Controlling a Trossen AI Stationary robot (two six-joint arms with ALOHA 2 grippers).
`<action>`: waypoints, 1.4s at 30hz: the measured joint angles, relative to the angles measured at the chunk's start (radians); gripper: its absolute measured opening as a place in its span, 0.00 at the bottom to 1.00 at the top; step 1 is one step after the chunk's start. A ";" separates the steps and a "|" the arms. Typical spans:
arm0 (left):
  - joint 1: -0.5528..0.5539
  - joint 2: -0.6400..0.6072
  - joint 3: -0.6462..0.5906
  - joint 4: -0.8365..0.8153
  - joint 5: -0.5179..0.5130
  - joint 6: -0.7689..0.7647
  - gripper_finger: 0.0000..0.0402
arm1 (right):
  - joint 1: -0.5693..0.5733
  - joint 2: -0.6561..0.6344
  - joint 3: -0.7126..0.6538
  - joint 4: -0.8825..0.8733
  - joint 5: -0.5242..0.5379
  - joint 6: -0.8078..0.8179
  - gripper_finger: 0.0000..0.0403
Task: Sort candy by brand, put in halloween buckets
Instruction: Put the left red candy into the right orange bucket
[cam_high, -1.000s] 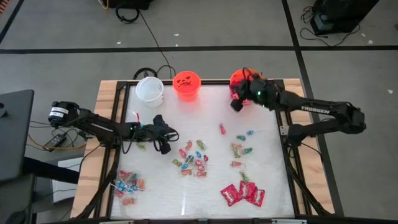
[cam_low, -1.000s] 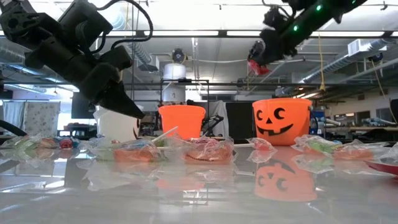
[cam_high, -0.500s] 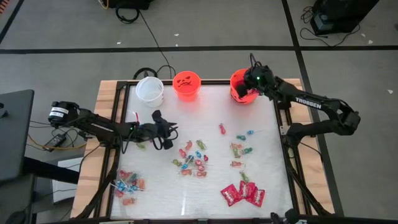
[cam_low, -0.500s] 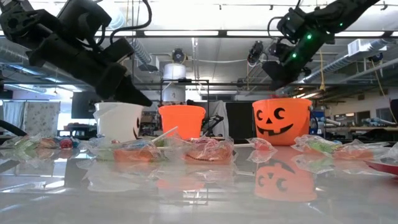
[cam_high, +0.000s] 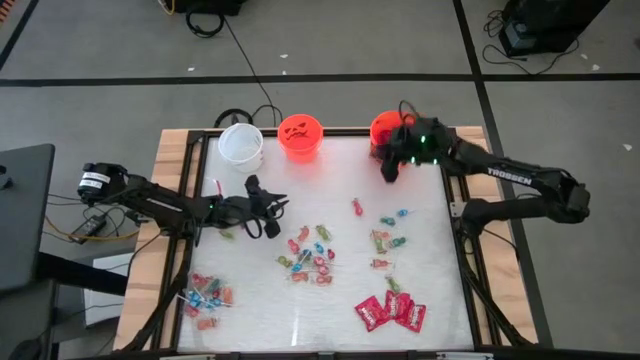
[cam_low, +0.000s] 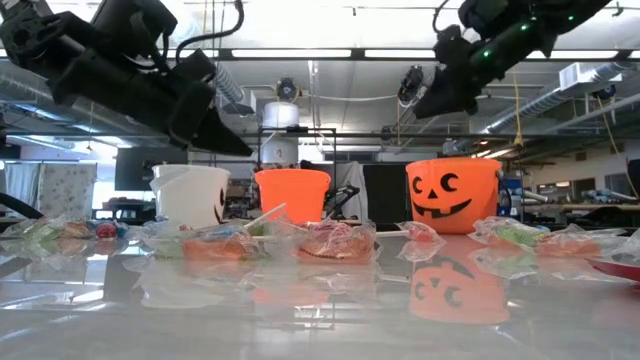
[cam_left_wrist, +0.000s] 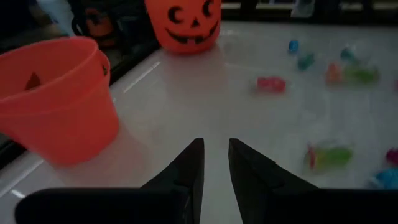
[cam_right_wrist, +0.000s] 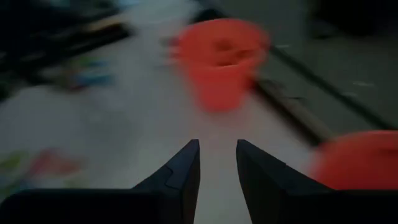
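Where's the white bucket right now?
In the high view the white bucket stands at the table's far left edge, just left of the small orange bucket.

- Left arm reaches in from the table's left edge, stretched low toward the middle
- Left gripper hangs above the table, fingers slightly apart, nothing between them
- Right arm bends in from the right edge toward the far side
- Right gripper is raised, fingers parted and empty
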 joint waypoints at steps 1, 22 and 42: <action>0.000 0.000 0.000 0.014 0.004 0.001 0.20 | 0.038 -0.004 -0.021 0.022 -0.017 0.013 0.29; 0.000 0.000 0.000 0.229 0.106 0.179 0.20 | 0.791 0.079 -0.322 0.377 -0.039 0.311 0.29; 0.000 0.000 0.057 0.278 0.114 0.317 0.20 | 1.200 0.538 -0.016 0.453 0.141 0.627 0.29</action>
